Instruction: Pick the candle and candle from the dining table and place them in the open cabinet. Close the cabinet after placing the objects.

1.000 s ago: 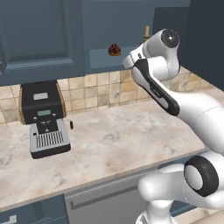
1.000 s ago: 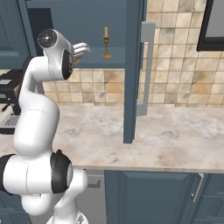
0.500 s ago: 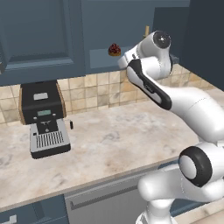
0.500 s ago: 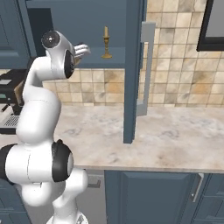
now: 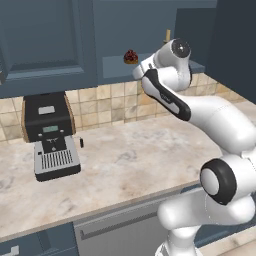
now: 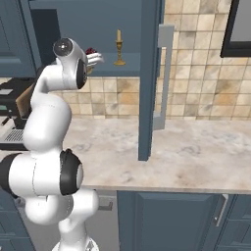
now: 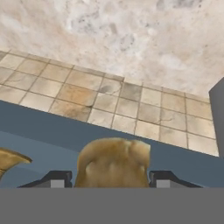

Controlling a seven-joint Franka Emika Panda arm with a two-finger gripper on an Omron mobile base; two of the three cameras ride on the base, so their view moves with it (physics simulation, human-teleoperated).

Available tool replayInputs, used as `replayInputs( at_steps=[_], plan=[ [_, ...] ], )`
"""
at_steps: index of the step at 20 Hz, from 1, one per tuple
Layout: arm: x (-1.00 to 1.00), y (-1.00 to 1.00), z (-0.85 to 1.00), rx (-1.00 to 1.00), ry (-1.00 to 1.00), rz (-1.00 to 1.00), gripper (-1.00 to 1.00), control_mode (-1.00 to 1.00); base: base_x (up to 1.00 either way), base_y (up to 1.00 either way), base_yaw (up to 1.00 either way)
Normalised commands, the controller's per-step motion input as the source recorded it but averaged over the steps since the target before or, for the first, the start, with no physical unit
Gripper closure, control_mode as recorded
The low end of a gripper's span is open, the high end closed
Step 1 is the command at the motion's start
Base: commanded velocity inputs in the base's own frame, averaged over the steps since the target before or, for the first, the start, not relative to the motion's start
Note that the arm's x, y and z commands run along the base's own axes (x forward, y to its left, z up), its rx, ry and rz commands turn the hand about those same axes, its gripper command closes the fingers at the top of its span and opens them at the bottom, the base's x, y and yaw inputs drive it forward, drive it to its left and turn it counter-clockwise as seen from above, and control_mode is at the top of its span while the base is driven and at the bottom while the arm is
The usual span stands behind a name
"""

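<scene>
Beside the candlestick on the cabinet shelf, right base view: end effector near the red lump; could knock either. Left base view: lump by the shelf edge. Hand view: end effector grips the red lump over the shelf lip; early release drops it to the worktop.

matt waxy ribbed candle; brass candlestick (slightly glossy); marbled stone counter.

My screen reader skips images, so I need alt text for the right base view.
A white robot arm reaches up to an open dark blue wall cabinet, where a cream candle on a brass candlestick stands on the shelf. Below lies a beige marbled counter backed by tan tiles.
</scene>
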Motion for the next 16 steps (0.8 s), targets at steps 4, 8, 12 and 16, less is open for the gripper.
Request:
replayInputs(
  at_steps=[4, 8, 12, 16],
  plan=[
    [0.19, 0.01, 0.00, 0.00, 0.00, 0.00, 1.00, -1.00, 0.00, 0.00, 0.00],
    [0.21, 0.03, 0.00, 0.00, 0.00, 0.00, 1.00, -1.00, 0.00, 0.00, 0.00],
    [0.26, 0.01, 0.00, 0.00, 0.03, 0.00, 1.00, -1.00, 0.00, 0.00, 0.00],
    [0.32, 0.00, 0.00, 0.00, 0.05, 0.00, 1.00, -1.00, 0.00, 0.00, 0.00]
  ],
)
